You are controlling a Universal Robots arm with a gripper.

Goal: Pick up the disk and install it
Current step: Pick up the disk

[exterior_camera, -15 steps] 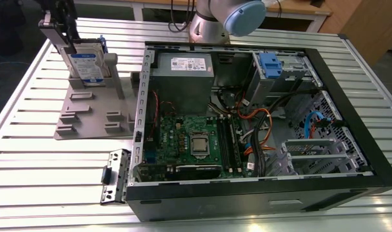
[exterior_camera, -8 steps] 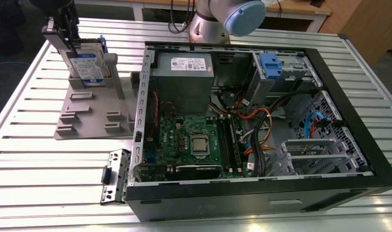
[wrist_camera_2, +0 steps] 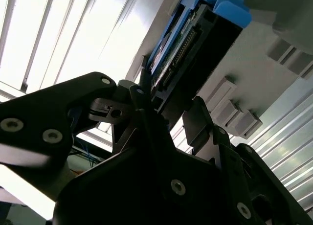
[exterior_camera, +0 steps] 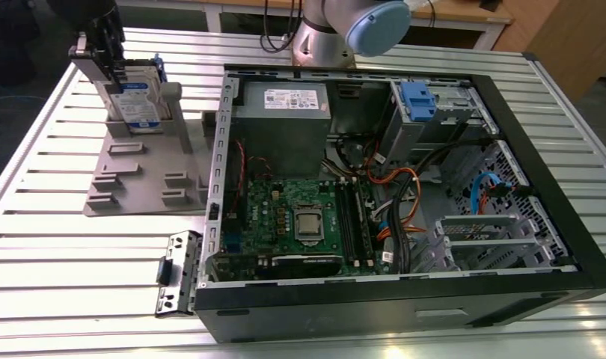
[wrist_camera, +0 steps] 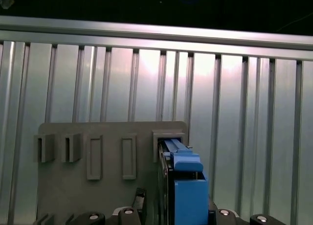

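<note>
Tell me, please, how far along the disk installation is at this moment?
Done: the approach. The gripper is at the disk, which stands on edge in the grey stand beside the open computer case.
In hand: the pick-up. The disk is not yet clamped.
Left: the disk is not yet lifted from the stand and not yet in the drive cage.

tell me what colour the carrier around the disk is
Blue. The carrier on the disk shows best in the first wrist view.
</note>
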